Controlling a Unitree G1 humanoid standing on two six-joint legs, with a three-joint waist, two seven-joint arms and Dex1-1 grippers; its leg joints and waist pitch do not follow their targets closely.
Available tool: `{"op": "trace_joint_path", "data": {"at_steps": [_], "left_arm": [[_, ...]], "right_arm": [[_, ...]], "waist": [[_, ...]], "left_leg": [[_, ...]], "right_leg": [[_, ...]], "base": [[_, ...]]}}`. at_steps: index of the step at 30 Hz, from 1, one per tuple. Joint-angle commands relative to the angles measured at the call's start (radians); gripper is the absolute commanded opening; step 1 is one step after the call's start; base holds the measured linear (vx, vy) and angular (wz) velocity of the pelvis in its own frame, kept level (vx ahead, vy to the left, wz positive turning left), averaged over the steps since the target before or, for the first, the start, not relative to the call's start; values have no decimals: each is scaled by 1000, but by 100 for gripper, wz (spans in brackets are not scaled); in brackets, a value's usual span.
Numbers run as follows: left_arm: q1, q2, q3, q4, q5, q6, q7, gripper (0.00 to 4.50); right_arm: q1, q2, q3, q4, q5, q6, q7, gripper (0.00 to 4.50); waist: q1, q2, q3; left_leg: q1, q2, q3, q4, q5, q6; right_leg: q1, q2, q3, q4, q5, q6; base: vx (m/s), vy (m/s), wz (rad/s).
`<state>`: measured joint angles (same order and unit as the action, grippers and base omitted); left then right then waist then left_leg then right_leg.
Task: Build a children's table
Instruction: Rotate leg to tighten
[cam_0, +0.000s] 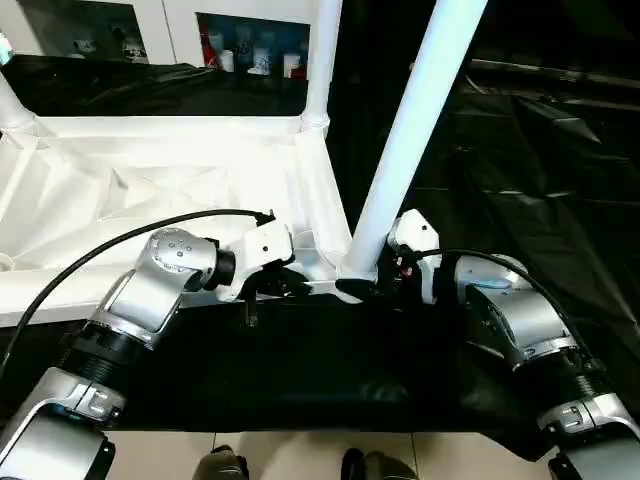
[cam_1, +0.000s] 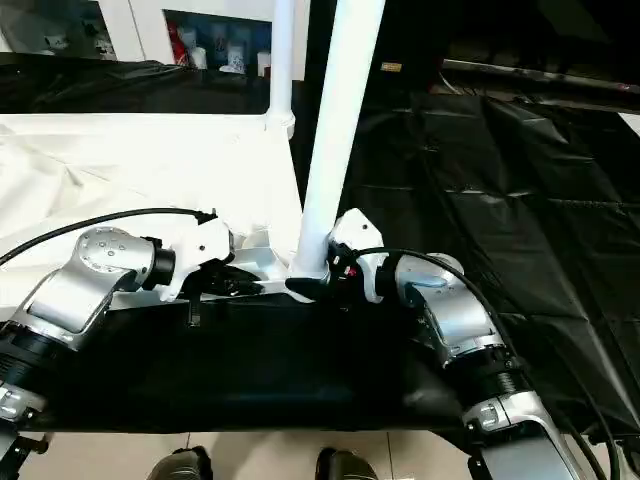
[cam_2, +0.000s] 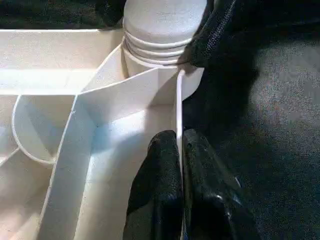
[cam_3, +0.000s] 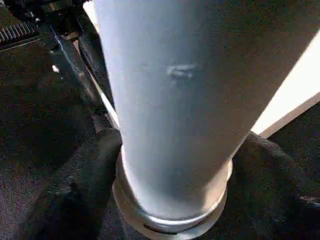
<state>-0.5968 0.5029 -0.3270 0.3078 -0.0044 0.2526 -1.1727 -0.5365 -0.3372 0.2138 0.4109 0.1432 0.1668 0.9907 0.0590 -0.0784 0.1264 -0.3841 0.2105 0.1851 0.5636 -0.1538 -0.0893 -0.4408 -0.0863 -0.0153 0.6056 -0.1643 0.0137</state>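
Note:
The white tabletop lies upside down on black cloth, ribbed side up. A white leg stands tilted in its near right corner socket. My right gripper is shut on this leg's flared base, with one black finger on each side. My left gripper is shut on the tabletop's thin near rim, just left of that socket. Another leg stands in the far right corner, and a third rises at the left edge.
A white glass-door cabinet with small items stands behind the work. Black cloth covers the surface to the right and in front. A black cable arcs over my left forearm. Two dark feet show on the floor at the bottom edge.

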Motion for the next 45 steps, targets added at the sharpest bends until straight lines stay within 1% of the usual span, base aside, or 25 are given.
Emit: {"op": "trace_joint_path", "data": {"at_steps": [1, 3, 7, 12, 15, 16, 18, 20, 22, 24, 25, 26, 28, 31, 32, 34, 35, 37, 38, 39, 40, 41, 43, 44, 45], "left_arm": [[14, 3, -30, 42, 18, -4, -15, 0], [13, 4, -28, 46, 18, -5, -15, 0], [14, 8, -25, 47, 17, -3, -17, 0], [12, 9, -22, 58, 18, -3, -12, 0], [7, 1, -11, 75, 24, 4, 21, 0], [3, -10, -2, 89, 26, 6, 47, 0], [-8, -45, 17, 111, 25, 28, 106, 0], [-33, -119, 32, 146, 41, 69, 228, 0], [-42, -141, 32, 160, 52, 78, 267, 0], [-67, -200, 35, 199, 73, 101, 364, 0], [-73, -216, 36, 208, 76, 107, 386, 0], [-102, -288, 40, 247, 80, 122, 469, 0], [-118, -328, 32, 269, 81, 107, 487, 0], [-127, -350, 23, 285, 86, 90, 480, 0], [-132, -354, 20, 294, 92, 76, 476, 0], [-128, -336, 19, 287, 88, 64, 444, 0], [-118, -311, 13, 278, 84, 48, 407, 0], [-116, -305, 11, 275, 83, 43, 396, 0], [-109, -289, 13, 275, 84, 34, 373, 0], [-104, -277, 12, 272, 82, 23, 353, 0], [-104, -277, 12, 272, 82, 23, 353, 0], [-95, -255, 11, 266, 79, 9, 320, 0], [-88, -238, 9, 259, 74, -7, 287, 0], [-81, -221, 7, 252, 70, -8, 258, 0], [-71, -197, 5, 236, 59, -21, 209, 0]], "right_arm": [[-13, -7, -4, 13, -4, -6, 7, 331], [-17, -3, -6, 20, -2, -6, 9, 299], [-19, 5, -9, 28, 3, -5, 11, 279], [-12, 10, -10, 32, 8, -7, 11, 275], [-14, 22, -27, 61, -2, -21, -38, 274], [-24, 32, -41, 94, -19, -37, -97, 274], [-50, 67, -88, 179, -42, -37, -261, 274], [-71, 141, -161, 255, -39, 13, -496, 274], [-74, 163, -176, 265, -41, 31, -562, 274], [-82, 211, -184, 283, -52, 57, -663, 274], [-84, 223, -184, 287, -55, 60, -685, 274], [-99, 284, -174, 304, -64, 56, -754, 274], [-111, 327, -156, 312, -62, 42, -757, 274], [-120, 357, -139, 316, -64, 25, -753, 274], [-122, 367, -135, 315, -60, 11, -745, 308], [-119, 359, -157, 299, -27, 18, -713, 343], [-118, 338, -174, 279, -13, 23, -687, 343], [-118, 331, -173, 275, -15, 23, -680, 351], [-121, 309, -172, 267, -19, 23, -647, 364], [-121, 291, -168, 259, -19, 28, -618, 384], [-121, 291, -168, 259, -19, 28, -618, 389], [-114, 254, -156, 232, -15, 45, -551, 396], [-104, 223, -142, 204, -10, 63, -490, 408], [-92, 191, -125, 173, -8, 72, -427, 408], [-70, 142, -99, 125, -6, 75, -344, 408]], "waist": [[2, 10, -62], [3, 10, -61], [2, 11, -61], [3, 13, -61], [2, 12, -59], [2, 12, -58], [-4, 11, -55], [-8, 10, -57], [-12, 10, -58], [-12, 12, -59], [-12, 10, -59], [-11, 16, -62], [-8, 13, -62], [-1, 14, -64], [0, 15, -65], [0, 15, -64], [0, 12, -65], [0, 14, -67], [-1, 14, -69], [-1, 10, -70], [1, 11, -70], [1, 13, -70], [3, 12, -69], [3, 12, -69], [4, 11, -69]], "left_leg": [[15, 7, 6, -62, -228, 33], [16, 8, 5, -63, -241, 30], [15, 8, 4, -65, -256, 25], [15, 9, 3, -66, -259, 21], [15, 9, 4, -67, -274, 17], [14, 9, 3, -68, -280, 15], [15, 7, 2, -71, -308, -6], [13, 6, -2, -73, -311, -22], [14, 4, -3, -73, -318, -29], [16, 3, -1, -71, -313, -26], [11, 2, 0, -72, -307, -21], [16, 2, 1, -71, -312, -22], [14, 0, 0, -72, -322, -23], [11, 0, -1, -73, -321, -11], [11, -1, -1, -73, -321, -7], [10, -1, 0, -74, -325, -2], [9, 0, -1, -74, -330, 4], [7, 1, -2, -75, -318, 9], [7, 1, -1, -74, -302, 10], [5, 0, 1, -72, -285, 14], [6, 1, 0, -72, -277, 17], [6, 1, 3, -71, -266, 21], [4, 0, 2, -71, -254, 32], [6, 2, 3, -71, -252, 34], [4, 2, 2, -70, -249, 39]], "right_leg": [[52, -27, 21, -61, -187, -223], [51, -28, 21, -63, -207, -218], [50, -28, 21, -65, -224, -215], [49, -28, 21, -65, -227, -211], [47, -29, 22, -68, -246, -209], [46, -29, 22, -69, -259, -206], [41, -32, 23, -75, -333, -191], [42, -34, 22, -77, -365, -179], [40, -31, 23, -79, -376, -169], [37, -28, 23, -79, -351, -161], [40, -26, 21, -78, -330, -157], [37, -26, 22, -79, -325, -156], [38, -25, 20, -81, -334, -148], [40, -26, 20, -81, -314, -135], [41, -26, 20, -82, -310, -134], [42, -26, 20, -83, -317, -130], [42, -28, 20, -84, -335, -125], [44, -30, 19, -84, -333, -123], [44, -29, 20, -82, -308, -130], [47, -27, 20, -80, -284, -137], [49, -28, 19, -78, -274, -140], [48, -28, 20, -78, -256, -150], [52, -27, 18, -77, -247, -154], [51, -28, 19, -77, -251, -157], [54, -28, 18, -76, -247, -156]], "base": [[0, 0, 0], [0, 0, 0], [0, 0, 0], [0, 0, 0], [0, 0, 0], [0, 0, 0], [0, 0, 0], [0, 0, 0], [0, 0, 0], [0, 0, 0], [0, 0, 0], [0, 0, 0], [0, 0, 0], [0, 0, 0], [0, 0, 0], [0, 0, 0], [0, 0, 0], [0, 0, 0], [0, 0, 0], [0, 0, 0], [0, 0, 0], [0, 0, 0], [0, 0, 0], [0, 0, 0], [0, 0, 0]]}}
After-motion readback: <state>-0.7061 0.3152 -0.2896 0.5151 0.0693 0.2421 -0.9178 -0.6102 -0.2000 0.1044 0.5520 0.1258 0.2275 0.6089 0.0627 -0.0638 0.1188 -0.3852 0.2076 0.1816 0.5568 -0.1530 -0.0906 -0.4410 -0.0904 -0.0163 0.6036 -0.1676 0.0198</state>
